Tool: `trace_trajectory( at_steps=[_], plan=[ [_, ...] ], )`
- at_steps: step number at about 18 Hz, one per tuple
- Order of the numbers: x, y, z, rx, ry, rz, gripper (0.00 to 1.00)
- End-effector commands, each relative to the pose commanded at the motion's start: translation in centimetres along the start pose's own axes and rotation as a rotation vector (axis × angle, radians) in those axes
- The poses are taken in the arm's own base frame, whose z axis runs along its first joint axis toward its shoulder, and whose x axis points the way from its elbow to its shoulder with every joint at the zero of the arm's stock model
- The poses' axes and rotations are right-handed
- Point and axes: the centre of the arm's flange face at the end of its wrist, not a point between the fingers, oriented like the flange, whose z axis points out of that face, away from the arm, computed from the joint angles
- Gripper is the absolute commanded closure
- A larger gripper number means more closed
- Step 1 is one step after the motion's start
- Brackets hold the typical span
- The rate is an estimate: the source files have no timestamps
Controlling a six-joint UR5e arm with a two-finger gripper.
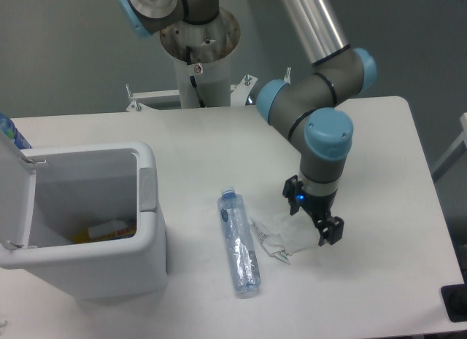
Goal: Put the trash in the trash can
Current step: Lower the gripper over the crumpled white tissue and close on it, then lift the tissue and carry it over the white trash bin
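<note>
A white table (pixel 379 281) spreads beneath the end effector and runs out on every side of it. Well to its left, down inside the open bin, lies a yellow-and-orange item (pixel 111 230) — what it is cannot be told. Farther left still, at the picture's edge, a blue object (pixel 13 135) shows only in part. Up and to the left of the end effector, behind the table's far edge, stands a white metal bracket frame (pixel 208 95) with bolts.
</note>
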Motion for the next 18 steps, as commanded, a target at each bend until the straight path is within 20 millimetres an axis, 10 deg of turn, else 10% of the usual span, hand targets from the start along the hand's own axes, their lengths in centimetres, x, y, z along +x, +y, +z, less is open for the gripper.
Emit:
trace_trajectory(
  at_steps=[6,13,18],
  plan=[
    [0.42,-0.27,0.57,-0.026,0.009,-0.002,0.16],
    [0.38,-0.26,0.45,-0.028,0.009,-0.027,0.94],
    [0.07,-0.22,-0.02,-0.026,0.0,-0.028,1.0]
  ],
)
